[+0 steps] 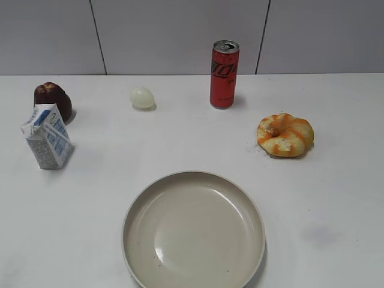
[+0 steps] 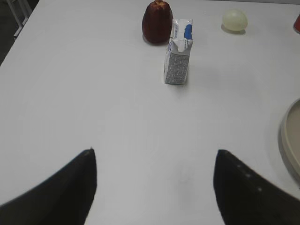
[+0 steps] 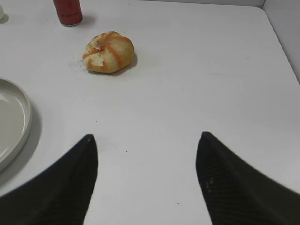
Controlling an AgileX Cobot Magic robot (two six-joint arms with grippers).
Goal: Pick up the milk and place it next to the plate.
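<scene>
The milk (image 1: 48,137), a small white-and-blue gabled carton, stands upright at the left of the table; it also shows in the left wrist view (image 2: 178,52), far ahead of the jaws. The plate (image 1: 193,231), large, round and beige-grey, lies at the front centre; its rim shows in the left wrist view (image 2: 287,140) and in the right wrist view (image 3: 14,122). My left gripper (image 2: 154,152) is open and empty above bare table. My right gripper (image 3: 146,137) is open and empty too. Neither gripper shows in the exterior view.
A dark brown fruit (image 1: 53,100) stands just behind the milk. A pale egg (image 1: 142,97) and a tall red can (image 1: 224,74) stand at the back. An orange-glazed bun (image 1: 285,134) lies at the right. The table's left edge (image 2: 14,42) is near.
</scene>
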